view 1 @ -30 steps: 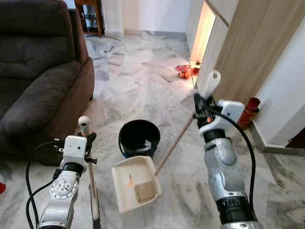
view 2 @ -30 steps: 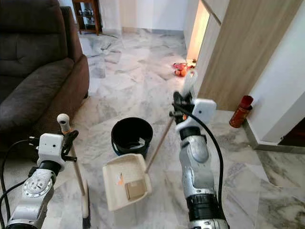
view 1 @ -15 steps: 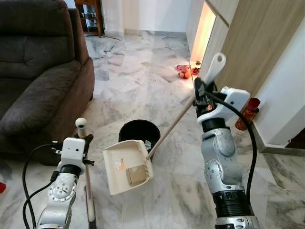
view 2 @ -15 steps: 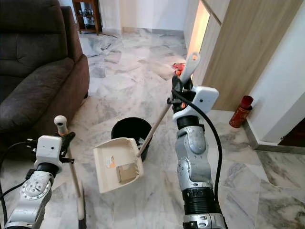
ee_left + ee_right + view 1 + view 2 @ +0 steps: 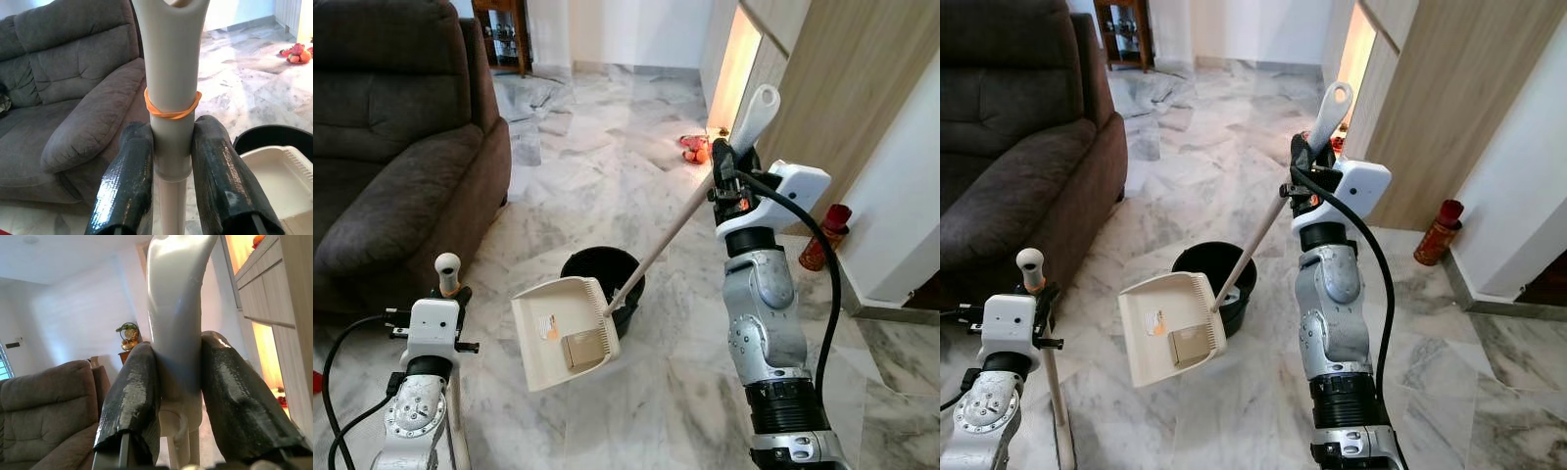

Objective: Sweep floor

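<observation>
Now: dustpan (image 5: 563, 330) lifted and tilted just beside the black bin (image 5: 603, 277), on its near left rim.
Right gripper (image 5: 724, 174) has its jaws clamped on the dustpan handle (image 5: 668, 227); the long axis slopes down and leftward from the jaws to the pan, a brown scrap inside. Pan mouth faces away from the bin, so emptying probably needs a turn. Left gripper (image 5: 447, 294), jaws closed on the upright broom handle (image 5: 170, 93), stands low beside the sofa (image 5: 391, 147). Red bottle (image 5: 816, 237) well apart by the wall.
</observation>
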Controlling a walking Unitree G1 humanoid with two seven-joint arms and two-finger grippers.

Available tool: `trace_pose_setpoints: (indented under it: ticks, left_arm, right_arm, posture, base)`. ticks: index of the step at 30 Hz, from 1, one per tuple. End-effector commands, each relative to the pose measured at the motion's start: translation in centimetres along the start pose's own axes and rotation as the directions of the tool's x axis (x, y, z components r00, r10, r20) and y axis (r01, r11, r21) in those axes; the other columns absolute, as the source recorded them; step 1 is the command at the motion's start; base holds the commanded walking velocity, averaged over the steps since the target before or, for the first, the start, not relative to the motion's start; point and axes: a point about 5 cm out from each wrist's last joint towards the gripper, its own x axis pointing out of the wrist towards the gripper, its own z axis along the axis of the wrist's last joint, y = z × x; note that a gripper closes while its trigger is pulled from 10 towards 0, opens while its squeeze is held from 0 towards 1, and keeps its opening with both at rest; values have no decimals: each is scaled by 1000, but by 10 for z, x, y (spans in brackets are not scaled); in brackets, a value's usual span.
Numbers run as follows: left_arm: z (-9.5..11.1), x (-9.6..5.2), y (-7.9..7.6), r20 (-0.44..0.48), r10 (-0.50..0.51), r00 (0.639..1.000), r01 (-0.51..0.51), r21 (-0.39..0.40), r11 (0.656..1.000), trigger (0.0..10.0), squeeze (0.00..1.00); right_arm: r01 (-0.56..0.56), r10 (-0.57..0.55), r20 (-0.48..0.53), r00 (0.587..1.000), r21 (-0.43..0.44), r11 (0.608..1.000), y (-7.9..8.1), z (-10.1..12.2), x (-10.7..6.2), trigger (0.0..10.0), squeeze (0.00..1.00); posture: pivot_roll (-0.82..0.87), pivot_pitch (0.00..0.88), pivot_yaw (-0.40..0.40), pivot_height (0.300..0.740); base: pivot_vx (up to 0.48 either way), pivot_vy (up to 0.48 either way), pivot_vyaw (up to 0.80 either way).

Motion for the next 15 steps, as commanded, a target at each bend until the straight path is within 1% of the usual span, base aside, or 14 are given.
trace_pose_setpoints:
  ticks: [1, 15]
  left_arm:
    - [13, 4, -2, 66, -4, 998, 3, 10, 1000, 10000, 0]
    - [15, 4, -5, 80, -5, 997, 4, 6, 1000, 10000, 0]
  right_arm:
    - [-19, 17, 86, 996, 20, 1000, 6, 16, 8, 10000, 0]
    - [-38, 36, 77, 996, 23, 999, 9, 16, 9, 10000, 0]
  posture:
    - [206, 0, -56, 740]
    - [204, 0, -57, 740]
  base:
    - [341, 0, 0]
    - [347, 0, 0]
